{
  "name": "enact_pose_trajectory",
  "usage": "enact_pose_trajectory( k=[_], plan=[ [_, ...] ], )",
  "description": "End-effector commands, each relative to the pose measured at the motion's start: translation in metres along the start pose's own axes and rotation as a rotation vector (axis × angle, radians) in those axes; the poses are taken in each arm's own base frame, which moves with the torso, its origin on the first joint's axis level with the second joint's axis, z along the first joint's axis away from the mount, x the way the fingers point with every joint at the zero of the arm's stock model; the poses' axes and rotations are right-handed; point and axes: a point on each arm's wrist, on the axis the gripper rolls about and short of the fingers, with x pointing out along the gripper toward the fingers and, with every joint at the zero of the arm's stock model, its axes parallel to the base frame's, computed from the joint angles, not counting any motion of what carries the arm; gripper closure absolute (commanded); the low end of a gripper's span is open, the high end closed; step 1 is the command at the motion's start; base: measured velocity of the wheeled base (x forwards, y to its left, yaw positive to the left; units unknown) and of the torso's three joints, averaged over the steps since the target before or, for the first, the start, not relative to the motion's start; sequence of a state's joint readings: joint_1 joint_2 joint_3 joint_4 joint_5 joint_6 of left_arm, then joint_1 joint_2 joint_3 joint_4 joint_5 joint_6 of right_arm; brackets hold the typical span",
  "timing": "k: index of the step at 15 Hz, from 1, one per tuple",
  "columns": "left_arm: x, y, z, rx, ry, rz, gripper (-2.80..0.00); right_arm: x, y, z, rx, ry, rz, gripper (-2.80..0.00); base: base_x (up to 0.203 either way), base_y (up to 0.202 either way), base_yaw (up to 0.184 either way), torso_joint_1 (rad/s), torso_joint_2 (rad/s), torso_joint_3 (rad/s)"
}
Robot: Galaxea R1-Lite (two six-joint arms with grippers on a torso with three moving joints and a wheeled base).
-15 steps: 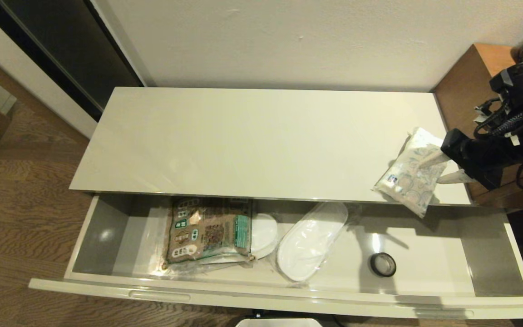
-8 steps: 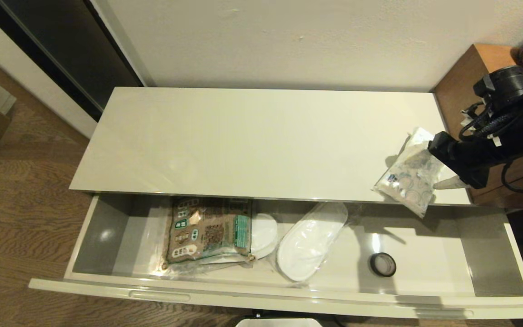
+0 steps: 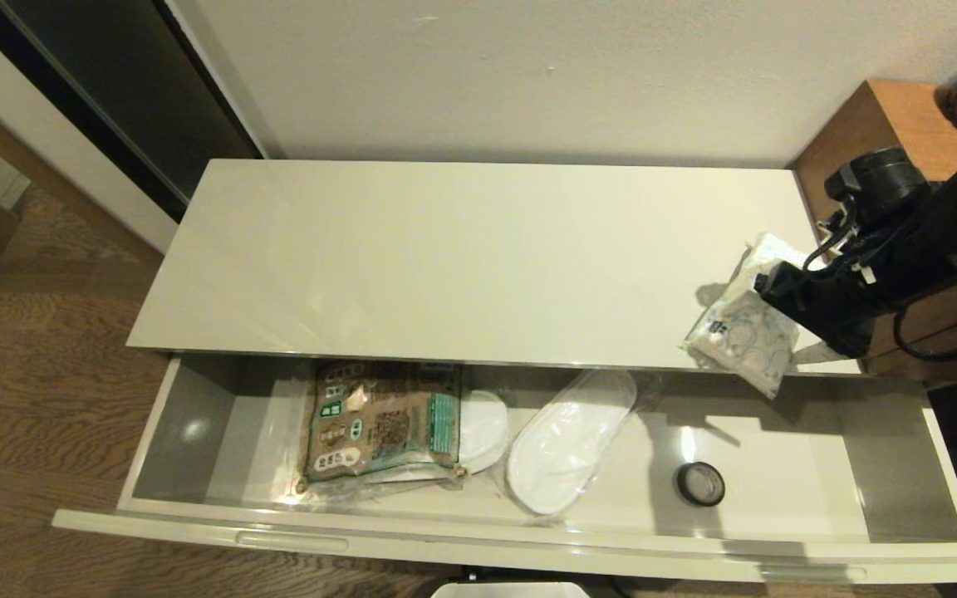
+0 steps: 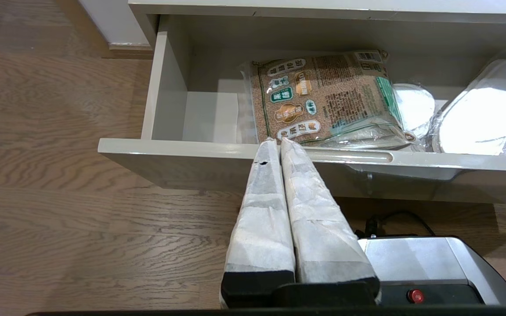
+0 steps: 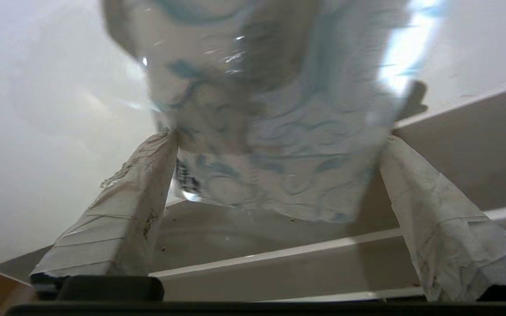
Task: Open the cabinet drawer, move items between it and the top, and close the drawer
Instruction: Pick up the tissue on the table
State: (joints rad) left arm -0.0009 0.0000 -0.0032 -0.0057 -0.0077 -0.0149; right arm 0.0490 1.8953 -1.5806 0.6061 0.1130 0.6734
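The right gripper (image 5: 279,140) stood with its two fingers (image 5: 139,188) spread wide, one tissue pack (image 5: 275,131) lying between them on the top (image 3: 445,257), not yet grasped (its corner overhung the front edge). Below and beyond the fingers, the cabinet drawer (image 3: 478,544) stood open, holding two slippers (image 3: 566,444), one printed packet (image 3: 379,419) and one tape ring (image 3: 700,483). The left gripper (image 4: 279,141) was pressed together, parked just before the drawer front.
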Motion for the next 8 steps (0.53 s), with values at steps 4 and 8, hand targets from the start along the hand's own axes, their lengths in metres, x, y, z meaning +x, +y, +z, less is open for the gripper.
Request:
enact_pose_trajectory(
  k=[4,8],
  plan=[
    [0.000,0.000,0.000,0.000,0.001,-0.001,0.00,0.017,0.019,-0.017,-0.051,0.017,0.003,-2.80,0.000,0.000,0.000,0.000,0.00,0.000],
    [0.000,0.000,0.000,0.000,0.001,-0.001,0.00,0.021,0.018,-0.017,-0.050,0.024,-0.007,-2.80,0.000,0.000,0.000,0.000,0.00,0.000]
  ],
)
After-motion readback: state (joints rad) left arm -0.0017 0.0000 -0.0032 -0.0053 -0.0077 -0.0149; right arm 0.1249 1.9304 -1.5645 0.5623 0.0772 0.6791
